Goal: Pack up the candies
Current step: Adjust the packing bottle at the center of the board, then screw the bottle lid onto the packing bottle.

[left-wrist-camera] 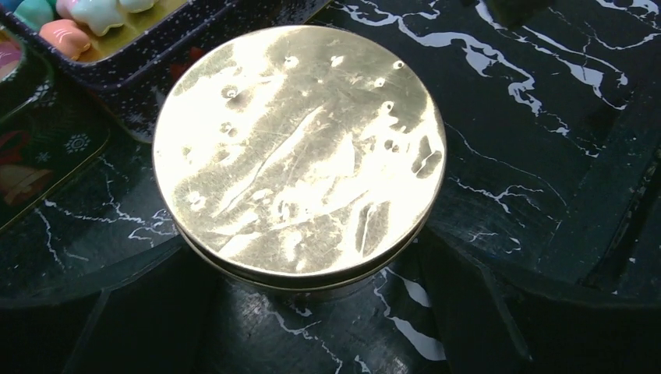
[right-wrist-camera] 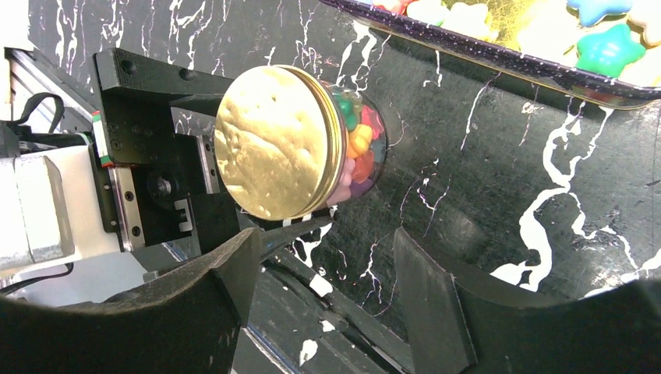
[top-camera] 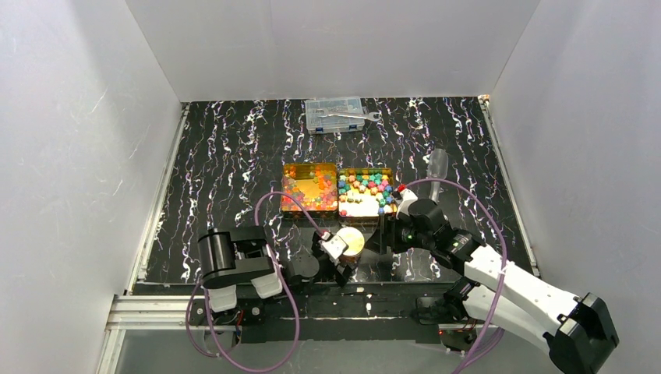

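left gripper [left-wrist-camera: 304,261]: nearest of all, low over the table. Its jaws are spread wide, with one dark finger [left-wrist-camera: 109,312] on each side of the jar. Whether they press its wall I cannot tell.
jar [top-camera: 351,241]: upright on the black, white-veined table [top-camera: 234,156], near the centre and just near of the two tins.
gold lid [left-wrist-camera: 300,148]: sits on the jar; round, shiny, dented and scratched.
candies [right-wrist-camera: 360,144]: green, orange, red and pink pieces show through the jar's clear wall, up to the lid. The rest lie in the two tins beyond.
right gripper [right-wrist-camera: 327,245]: just right of the jar and apart from it. Its jaws stand apart with only table between them, and they point toward the jar.
pastel tin [right-wrist-camera: 499,58]: dark-walled, beyond the jar on the right. It holds star-shaped pink, green, blue, yellow and white pieces, with bare gold floor at its near side.
red tin [top-camera: 282,191]: side by side with the pastel tin, on its left. It holds glossy red, orange and yellow pieces.
printed panel [left-wrist-camera: 39,156]: dark with a gold edge, showing a snowflake and a bell-like shape. Which tin it belongs to I cannot tell.
clear object [top-camera: 438,165]: slim, right of the pastel tin and farther back; too faint to name.
compartment box [top-camera: 331,117]: clear, at the far edge near the centre.
wrench [top-camera: 355,115]: lies on top of the box.
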